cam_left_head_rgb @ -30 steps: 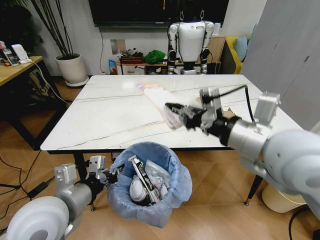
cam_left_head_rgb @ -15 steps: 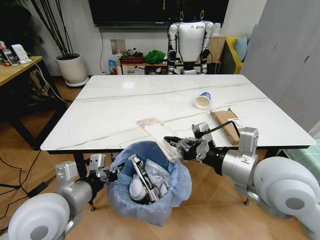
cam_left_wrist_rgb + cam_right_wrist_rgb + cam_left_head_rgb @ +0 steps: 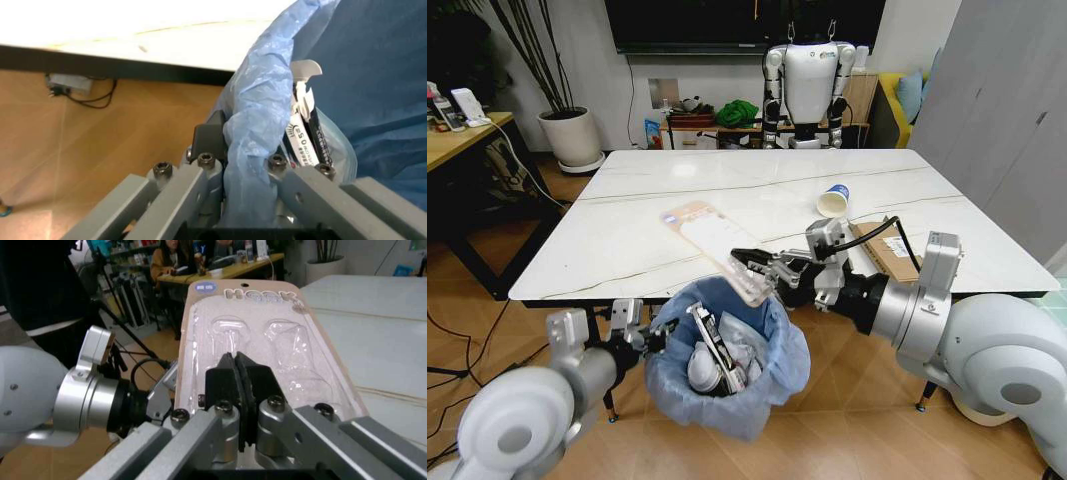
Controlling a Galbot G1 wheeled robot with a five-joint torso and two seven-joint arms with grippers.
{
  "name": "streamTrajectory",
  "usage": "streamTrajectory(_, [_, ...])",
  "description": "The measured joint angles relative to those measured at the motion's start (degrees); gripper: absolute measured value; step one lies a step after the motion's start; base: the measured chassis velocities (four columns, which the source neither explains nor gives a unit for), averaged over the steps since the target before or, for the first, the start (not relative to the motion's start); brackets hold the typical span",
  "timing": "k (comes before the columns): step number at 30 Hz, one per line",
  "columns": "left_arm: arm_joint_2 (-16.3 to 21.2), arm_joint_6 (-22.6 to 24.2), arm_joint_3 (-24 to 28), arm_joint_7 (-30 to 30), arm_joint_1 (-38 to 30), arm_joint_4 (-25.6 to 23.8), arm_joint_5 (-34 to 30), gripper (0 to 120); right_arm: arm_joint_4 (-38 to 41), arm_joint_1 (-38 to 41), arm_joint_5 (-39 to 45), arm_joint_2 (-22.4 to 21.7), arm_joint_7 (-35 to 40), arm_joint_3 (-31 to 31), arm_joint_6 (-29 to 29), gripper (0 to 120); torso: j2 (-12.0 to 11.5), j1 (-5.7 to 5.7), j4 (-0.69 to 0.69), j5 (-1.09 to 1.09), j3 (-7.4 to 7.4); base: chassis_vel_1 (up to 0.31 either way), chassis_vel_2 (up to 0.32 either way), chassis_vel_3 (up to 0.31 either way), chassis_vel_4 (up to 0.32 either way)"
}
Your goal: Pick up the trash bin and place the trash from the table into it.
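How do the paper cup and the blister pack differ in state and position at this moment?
The paper cup lies on its side on the table, untouched; the blister pack is off the table, clamped in the right gripper and tilted above the trash bin. The cup is round, white with a blue rim; the pack is flat, clear plastic on a pale card. The left gripper pinches the bin's blue liner.

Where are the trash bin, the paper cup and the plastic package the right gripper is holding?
Trash bin (image 3: 772, 385): head view, blue bag on its near right side.
Paper cup (image 3: 831, 203): head view, its white side.
Plastic package (image 3: 257, 335): right wrist view, clear blister front.
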Motion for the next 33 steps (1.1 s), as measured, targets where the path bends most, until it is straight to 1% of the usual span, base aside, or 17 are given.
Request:
streamTrajectory(3, [-0.39, 0.0, 2.9, -3.02, -3.27, 0.57, -2.29, 3, -0.03, -2.47, -0.44, -0.73, -0.58, -0.04, -0.56, 0, 0.0, 0.0, 0.0, 0.0, 0.0, 0.0, 0.0, 0.0, 0.0])
streamTrajectory(8, [-0.82, 0.0, 5.45, -4.91, -5.0, 0.73, -3.71, 3, -0.05, -5.92, -1.43, -1.42, -2.02, -0.27, -1.28, 0, 0.0, 0.0, 0.01, 0.01, 0.0, 0.0, 0.0, 0.0, 0.0])
streamTrajectory(11, [-1.06, 0.0, 6.07, -5.8, -5.53, 0.7, -4.51, 3, -0.05, -6.68, -2.22, -1.54, -2.35, -0.26, -1.58, 0, 0.0, -0.01, 0.01, 0.01, 0.0, 0.0, 0.0, 0.0, 0.0])
streamTrajectory(17, [-1.22, 0.0, 6.61, -7.08, -5.85, 0.47, -5.55, 3, -0.05, -7.53, -3.93, -2.05, -5.34, 0.17, -2.91, 0, 0.0, 0.0, 0.01, 0.01, 0.0, 0.0, 0.0, 0.0, 0.0])
streamTrajectory(19, [-1.15, 0.0, 6.59, -7.33, -6.04, 0.38, -5.93, 3, -0.06, -8.56, -6.26, -2.12, -7.23, 0.24, -3.01, 5, 0.0, -0.01, 0.01, 0.01, 0.0, 0.0, 0.0, 0.0, 0.0])
streamTrajectory(21, [-0.92, 0.0, 6.44, -7.45, -6.06, 0.21, -6.23, 3, -0.06, -9.55, -8.35, -2.21, -8.26, 0.3, -2.89, 15, 0.0, -0.02, 0.01, 0.01, 0.0, 0.0, 0.0, 0.0, 0.0])
streamTrajectory(22, [-0.92, 0.0, 6.44, -7.45, -6.06, 0.21, -6.23, 3, -0.06, -9.55, -8.35, -2.21, -8.26, 0.3, -2.89, 15, 0.0, -0.02, 0.01, 0.01, 0.0, 0.0, 0.0, 0.0, 0.0])
streamTrajectory(24, [-0.82, 0.0, 6.33, -7.47, -5.92, 0.08, -6.24, 3, -0.06, -9.89, -8.81, -2.24, -8.4, 0.35, -2.8, 22, 0.0, -0.02, 0.01, 0.01, 0.0, 0.0, 0.0, 0.0, 0.0])
streamTrajectory(25, [-0.76, 0.0, 6.31, -7.47, -5.74, -0.02, -6.25, 3, -0.06, -10.0, -9.0, -2.25, -8.41, 0.42, -2.68, 28, 0.0, -0.02, 0.01, 0.01, 0.0, 0.0, 0.0, 0.0, 0.0])
streamTrajectory(26, [-0.73, 0.0, 6.32, -7.47, -5.57, -0.15, -6.25, 3, -0.06, -9.99, -9.05, -2.27, -8.41, 0.59, -2.57, 31, 0.0, -0.02, 0.01, 0.0, 0.0, 0.0, 0.0, 0.0, 0.0])
streamTrajectory(27, [-0.73, 0.0, 6.32, -7.47, -5.57, -0.15, -6.25, 3, -0.06, -9.99, -9.05, -2.27, -8.41, 0.59, -2.57, 31, 0.0, -0.02, 0.01, 0.0, 0.0, 0.0, 0.0, 0.0, 0.0])
streamTrajectory(28, [-0.7, 0.0, 6.37, -7.47, -5.39, -0.22, -6.25, 3, -0.06, -9.97, -9.06, -2.31, -8.39, 0.82, -2.47, 38, 0.0, -0.02, 0.01, 0.0, 0.0, 0.0, 0.0, 0.0, 0.0])
streamTrajectory(30, [-0.53, 0.0, 6.41, -7.47, -4.95, -0.38, -6.1, 3, -0.06, -10.03, -9.19, -2.46, -8.33, 1.3, -2.22, 47, 0.0, -0.02, 0.01, 0.0, 0.0, 0.0, 0.0, 0.0, 0.0])
streamTrajectory(31, [-0.53, 0.0, 6.41, -7.47, -4.95, -0.38, -6.1, 3, -0.06, -10.03, -9.19, -2.46, -8.33, 1.3, -2.22, 47, 0.0, -0.02, 0.01, 0.0, 0.0, 0.0, 0.0, 0.0, 0.0])
streamTrajectory(33, [-0.17, 0.0, 6.28, -7.47, -4.38, -0.67, -6.02, 3, -0.06, -10.68, -10.25, -2.57, -8.3, 1.69, -1.7, 57, 0.0, -0.02, 0.01, 0.0, 0.0, 0.0, 0.0, 0.0, 0.0])
